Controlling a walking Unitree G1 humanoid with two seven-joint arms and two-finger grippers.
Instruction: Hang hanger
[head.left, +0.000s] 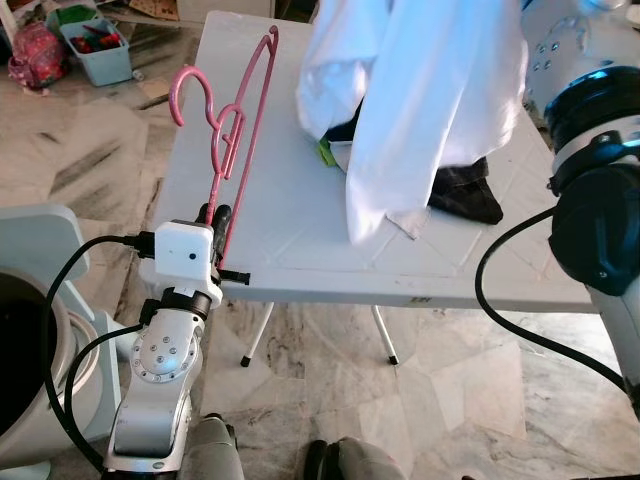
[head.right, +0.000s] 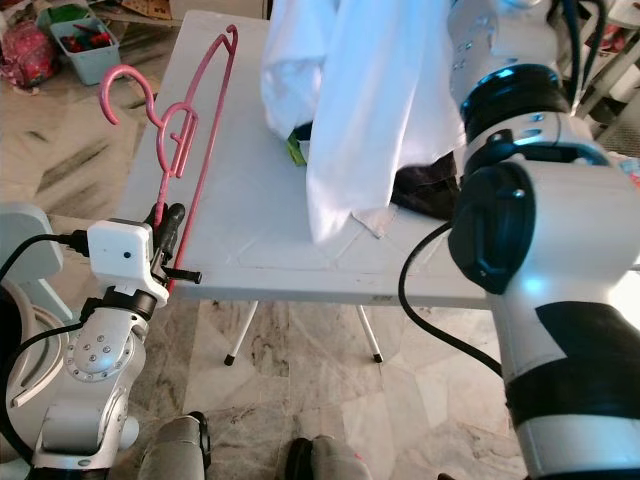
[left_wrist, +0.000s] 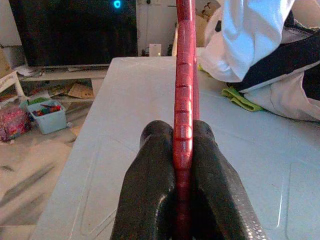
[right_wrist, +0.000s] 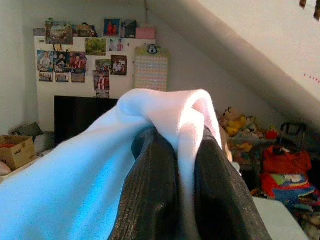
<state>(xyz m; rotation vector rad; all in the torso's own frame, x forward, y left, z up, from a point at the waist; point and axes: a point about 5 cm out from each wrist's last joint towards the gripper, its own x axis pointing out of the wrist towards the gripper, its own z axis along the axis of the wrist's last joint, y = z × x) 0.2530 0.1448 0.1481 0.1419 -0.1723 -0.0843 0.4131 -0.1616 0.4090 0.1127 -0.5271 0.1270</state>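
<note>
While no rail or hook for hanging is appearing anywhere, judging the task as only part done. Left hand (left_wrist: 183, 150) clamping a shoulder arm of the pink hanger (head.left: 240, 125), holding it upright over the near left edge of the white desk (head.left: 290, 240). Right hand (right_wrist: 185, 150) pinching a fold of the white garment (head.left: 420, 90), lifting it above the desk. Remaining, by judgement: getting garment onto hanger, then hanging it up.

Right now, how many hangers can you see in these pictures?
1. The pink hanger stands upright over the left edge of the white table, clamped in the left gripper. Others could be hidden under the clothes.
</note>
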